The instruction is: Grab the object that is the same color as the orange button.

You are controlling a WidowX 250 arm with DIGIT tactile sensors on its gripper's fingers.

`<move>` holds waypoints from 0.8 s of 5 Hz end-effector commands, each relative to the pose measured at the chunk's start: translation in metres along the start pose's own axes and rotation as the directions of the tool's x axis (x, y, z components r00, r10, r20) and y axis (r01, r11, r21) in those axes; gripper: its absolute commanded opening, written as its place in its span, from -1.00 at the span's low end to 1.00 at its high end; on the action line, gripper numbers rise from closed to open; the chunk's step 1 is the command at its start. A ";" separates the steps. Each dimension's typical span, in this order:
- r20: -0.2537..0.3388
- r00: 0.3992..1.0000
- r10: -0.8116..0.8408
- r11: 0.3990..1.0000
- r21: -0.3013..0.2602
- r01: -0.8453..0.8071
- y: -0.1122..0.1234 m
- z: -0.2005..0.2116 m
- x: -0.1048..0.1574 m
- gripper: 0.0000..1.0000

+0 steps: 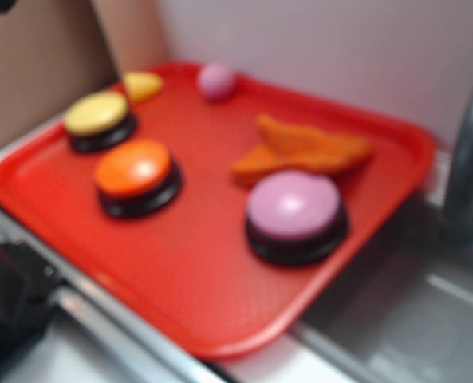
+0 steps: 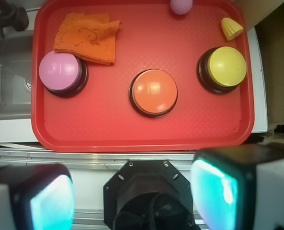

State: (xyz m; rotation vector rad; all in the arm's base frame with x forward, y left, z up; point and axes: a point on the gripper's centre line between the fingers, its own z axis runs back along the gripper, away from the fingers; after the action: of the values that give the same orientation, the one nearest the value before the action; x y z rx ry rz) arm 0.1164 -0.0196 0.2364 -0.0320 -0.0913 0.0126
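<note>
The orange knitted cloth (image 2: 88,36) lies crumpled at the tray's upper left in the wrist view, just above the pink-domed button (image 2: 61,72); in the exterior view the cloth (image 1: 304,148) sits behind that pink button (image 1: 294,211). The orange button (image 2: 153,92) stands mid-tray, and the exterior view shows the orange button (image 1: 134,171) left of centre. My gripper (image 2: 132,194) hangs high above the tray's near edge, open, with nothing between its teal fingertips (image 2: 213,191). It is barely visible in the exterior view.
A red tray (image 2: 132,134) holds everything. A yellow-domed button (image 2: 225,67), a small yellow toy corn (image 2: 232,28) and a pink ball (image 2: 181,5) sit toward the right and far edge. A metal sink (image 2: 7,81) lies left of the tray, a faucet (image 1: 467,159) beside it.
</note>
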 end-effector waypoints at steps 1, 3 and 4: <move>0.000 1.000 0.000 1.000 0.000 0.000 0.000 0.000 0.000 1.00; 0.026 0.871 -0.491 0.869 0.090 0.487 0.004 -0.017 0.060 1.00; -0.018 0.717 -0.697 0.707 0.149 0.691 0.000 -0.024 0.090 1.00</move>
State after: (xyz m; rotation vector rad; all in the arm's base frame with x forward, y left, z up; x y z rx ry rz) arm 0.2048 -0.0101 0.2064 0.1408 -0.0845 -0.7402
